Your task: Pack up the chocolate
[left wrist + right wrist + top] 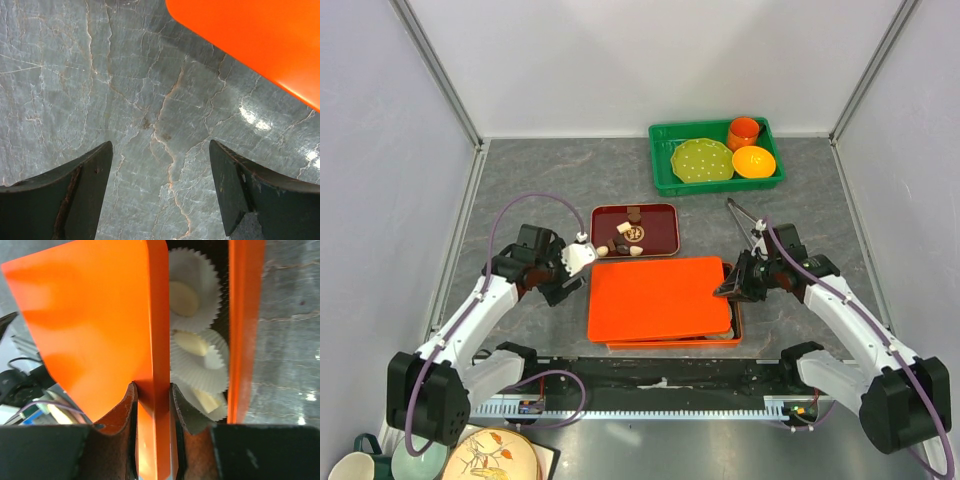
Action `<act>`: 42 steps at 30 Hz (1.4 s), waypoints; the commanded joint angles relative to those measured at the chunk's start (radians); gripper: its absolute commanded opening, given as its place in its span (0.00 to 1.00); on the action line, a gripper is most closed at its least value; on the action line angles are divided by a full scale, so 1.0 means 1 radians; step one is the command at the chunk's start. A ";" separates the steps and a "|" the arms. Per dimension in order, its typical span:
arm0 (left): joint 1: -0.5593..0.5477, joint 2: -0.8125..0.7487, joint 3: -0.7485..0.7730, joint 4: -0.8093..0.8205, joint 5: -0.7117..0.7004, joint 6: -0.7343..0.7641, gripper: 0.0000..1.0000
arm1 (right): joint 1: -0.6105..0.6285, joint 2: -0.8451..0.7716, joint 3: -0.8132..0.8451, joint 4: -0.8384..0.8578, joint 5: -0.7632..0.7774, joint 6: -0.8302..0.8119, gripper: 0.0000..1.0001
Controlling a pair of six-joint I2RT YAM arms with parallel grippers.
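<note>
- My right gripper [152, 387] pinches the right edge of the orange lid [660, 295]; its fingers are almost closed on it.
- Past this edge I see cream-white chocolate [184, 299] in white paper cups [205, 275], inside the orange box [245, 330].
- More chocolate lies on the dark red tray [665, 240], just beyond the lid's far edge.
- My left gripper [160, 150] is wide open and holds nothing, above the grey table [75, 75] to the left of the lid.
</note>
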 commanded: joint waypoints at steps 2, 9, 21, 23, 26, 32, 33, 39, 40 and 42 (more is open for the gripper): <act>-0.030 0.001 0.073 0.005 0.033 -0.032 0.84 | -0.001 0.046 -0.022 -0.087 0.220 -0.087 0.02; -0.098 0.015 0.103 -0.013 0.033 -0.055 0.84 | -0.001 0.046 -0.027 -0.092 0.220 -0.081 0.09; -0.184 0.044 0.119 0.007 -0.036 -0.088 0.82 | -0.001 0.002 -0.009 -0.135 0.213 -0.068 0.25; -0.188 0.044 0.119 0.008 -0.040 -0.092 0.82 | -0.001 -0.012 0.022 -0.140 0.197 -0.056 0.25; -0.191 0.044 0.114 0.011 -0.053 -0.091 0.82 | -0.003 -0.018 0.071 -0.146 0.165 -0.042 0.25; -0.195 0.037 0.102 0.019 -0.074 -0.082 0.81 | -0.001 -0.012 0.232 -0.186 0.131 -0.022 0.30; -0.195 0.035 0.099 0.019 -0.079 -0.080 0.81 | -0.001 -0.011 0.255 -0.193 0.140 -0.022 0.31; -0.195 0.034 0.093 0.039 -0.100 -0.071 0.81 | -0.003 0.034 0.366 -0.278 0.356 -0.024 0.22; -0.195 0.035 0.091 0.042 -0.105 -0.071 0.81 | -0.004 0.042 0.363 -0.293 0.390 -0.018 0.19; -0.195 0.035 0.090 0.054 -0.123 -0.068 0.80 | -0.009 0.054 0.346 -0.296 0.473 0.001 0.06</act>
